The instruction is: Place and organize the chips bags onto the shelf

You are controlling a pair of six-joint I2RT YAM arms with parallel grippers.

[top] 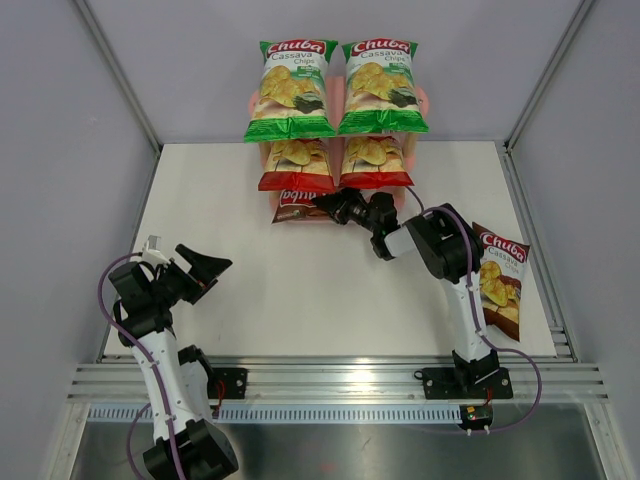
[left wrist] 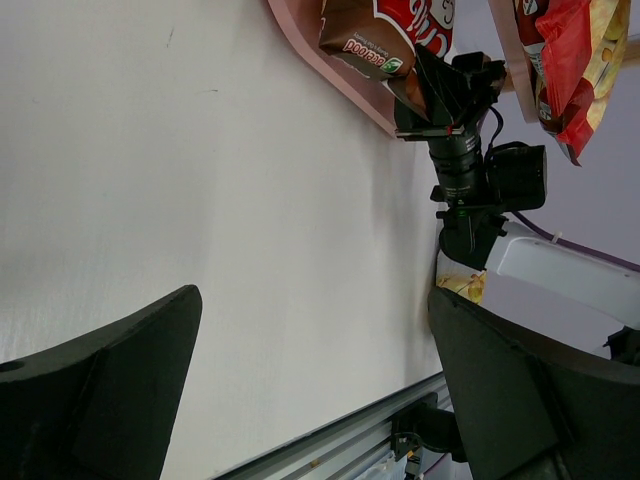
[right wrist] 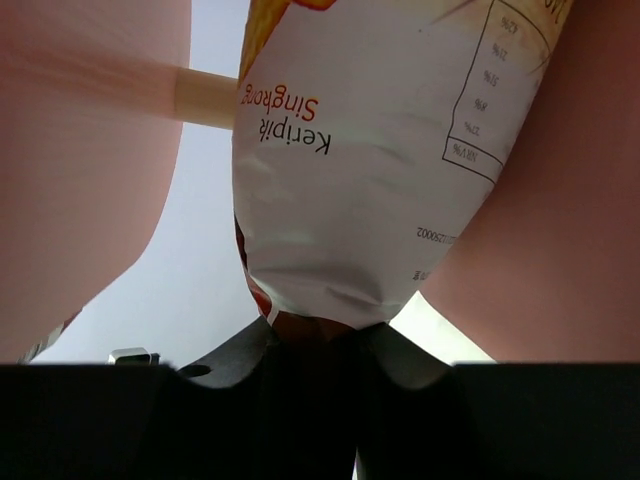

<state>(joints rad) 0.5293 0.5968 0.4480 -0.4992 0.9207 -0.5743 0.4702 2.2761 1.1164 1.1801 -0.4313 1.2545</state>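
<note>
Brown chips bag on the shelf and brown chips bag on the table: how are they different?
The brown chips bag on the shelf rests on the bottom board of the pink shelf; the brown chips bag on the table lies flat near the right edge. The right gripper pinches the first in its jaws; no jaws hold the second. Red bags half hide the first from above; the second shows fully. Both are Chuba Cassava Chips.

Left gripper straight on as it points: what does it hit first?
Likely the bare table, which fills the left gripper's view between its fingers; farther on, the right arm by the shelf. Depth unclear.
</note>
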